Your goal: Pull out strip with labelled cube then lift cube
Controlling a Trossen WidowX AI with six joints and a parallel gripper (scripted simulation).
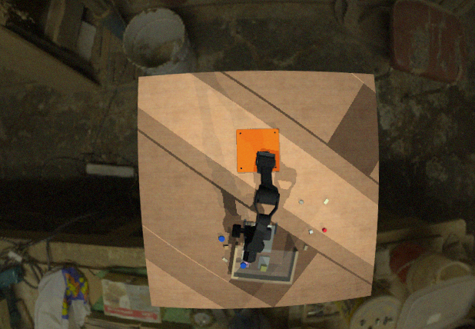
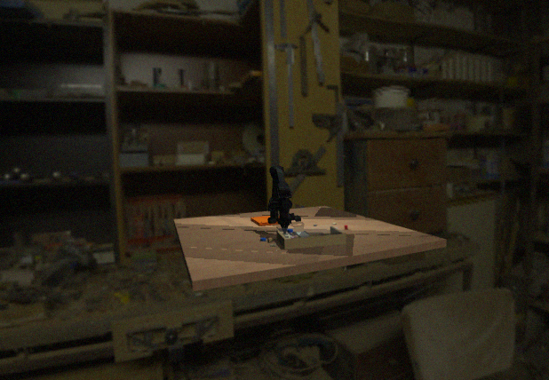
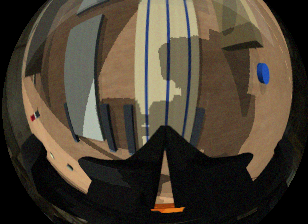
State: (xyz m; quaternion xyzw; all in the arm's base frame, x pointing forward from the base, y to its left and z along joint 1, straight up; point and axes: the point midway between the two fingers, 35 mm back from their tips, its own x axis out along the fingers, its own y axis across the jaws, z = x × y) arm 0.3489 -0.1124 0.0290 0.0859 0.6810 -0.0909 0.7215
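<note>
The black gripper is low in the centre of the exterior view, and its fingers are together, with nothing clamped between them; the tips meet in the lower middle of the wrist view. In the top view they are over the left part of a pale-walled box, which stands at the lower centre of the frame on the wooden surface.

In the wrist view a cream strip with blue lines runs from the top edge down behind the fingertips, with shadow across part of it. Left of it, apart, lies a pale grey strip. A lime block sits inside the box in the top view, right of a blue piece near the fingertips. At this size no label can be read, so I cannot tell which piece is the labelled cube, though it may be among those in the box.

A blue disc lies outside the box, to its upper left in the top view. A small red piece lies well apart to the box's upper right. The arm's orange base plate is near the middle of the top view.
</note>
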